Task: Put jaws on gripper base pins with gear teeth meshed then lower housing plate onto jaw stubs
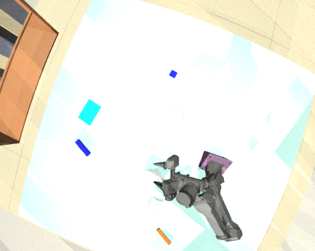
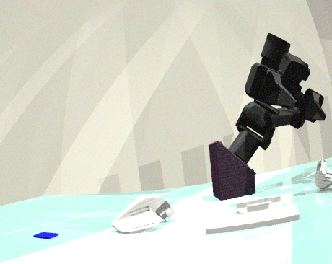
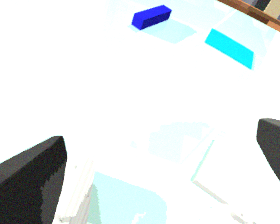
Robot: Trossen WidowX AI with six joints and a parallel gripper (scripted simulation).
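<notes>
My gripper (image 1: 155,173) (image 3: 164,138) is open and empty, raised above the table with its jaws wide apart. A white flat plate with a raised block (image 2: 253,222) (image 3: 233,172) lies on the table, by the right finger in the wrist view. A white rounded part (image 2: 139,216) lies left of it in the exterior view. A narrow white part (image 1: 154,203) (image 2: 323,177) (image 3: 78,197) lies beside the left finger in the wrist view. The glare washes out the white parts, so I cannot tell which are jaws, base or housing, nor see any pins or teeth.
The arm stands on a purple mount (image 1: 227,164) (image 2: 232,180). A dark blue bar (image 1: 83,147) (image 3: 151,17), a cyan rectangle (image 1: 90,112) (image 3: 230,48), a blue square (image 1: 173,74) (image 2: 45,235) and an orange bar (image 1: 164,236) are on the table. A brown shelf (image 1: 24,75) stands beyond its edge.
</notes>
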